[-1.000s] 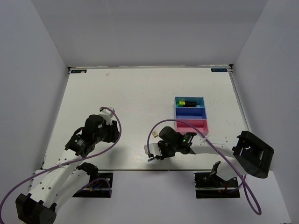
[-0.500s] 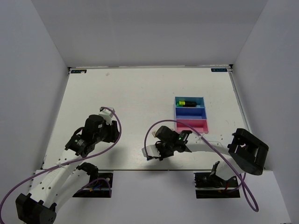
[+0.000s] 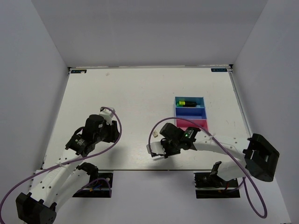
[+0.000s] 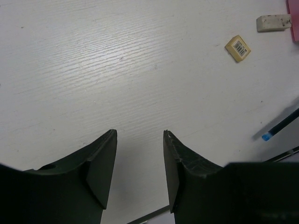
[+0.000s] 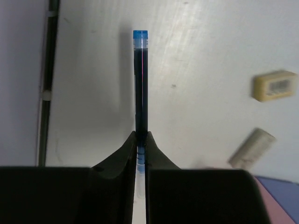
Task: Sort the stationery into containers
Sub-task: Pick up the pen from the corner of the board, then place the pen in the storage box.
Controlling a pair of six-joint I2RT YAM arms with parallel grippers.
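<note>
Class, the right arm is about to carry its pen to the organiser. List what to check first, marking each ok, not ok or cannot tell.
1. Right gripper shut on the blue pen: ok.
2. Pen lifted off the table: cannot tell.
3. Darker blue bin empty: ok.
4. Pink bin empty: cannot tell, right arm covers part.
5. Both erasers lie clear of the pen: ok.
6. Left gripper open, away from the pen: ok.

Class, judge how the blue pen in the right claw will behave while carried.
Probably stiff: the pen juts straight from the right claw without sagging. Thin and gripped near one end, it may pivot or slip.
</note>
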